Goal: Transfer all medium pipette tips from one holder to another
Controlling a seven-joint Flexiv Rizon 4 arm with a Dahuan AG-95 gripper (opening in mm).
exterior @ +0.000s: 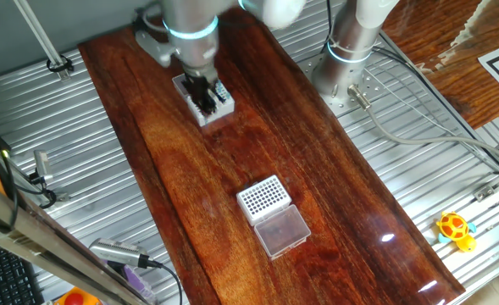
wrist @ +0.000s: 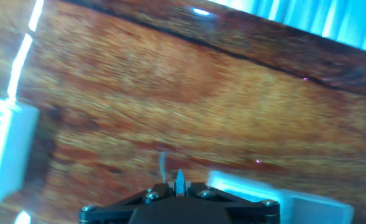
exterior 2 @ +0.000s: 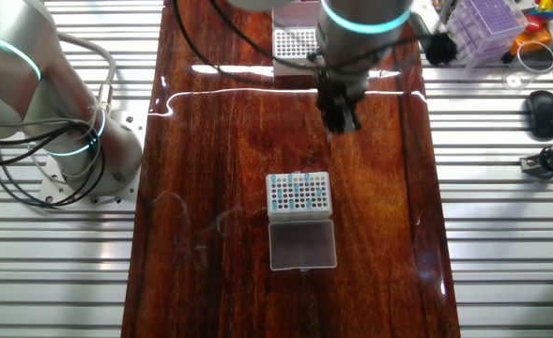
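My gripper [exterior: 205, 102] is shut on one teal medium pipette tip [wrist: 179, 180], which stands up between the jaws in the hand view. The gripper [exterior 2: 342, 122] hangs above the wooden table. In one fixed view it covers part of the first holder [exterior: 219, 103], the white rack that holds several teal tips [exterior 2: 299, 192], with its frosted lid [exterior 2: 301, 244] beside it. The other holder [exterior: 263, 196], white with bold dark holes, stands apart with its clear lid [exterior: 281, 230]; it also shows at the top of the other fixed view [exterior 2: 295, 42]. The hand view is blurred.
The robot base [exterior 2: 69, 141] stands on the ribbed metal bench left of the wooden board [exterior: 190, 212]. A purple rack [exterior 2: 487, 23] and small items lie at the far right. A yellow toy [exterior: 455, 229] and a pen-like tool [exterior: 122, 254] lie off the board.
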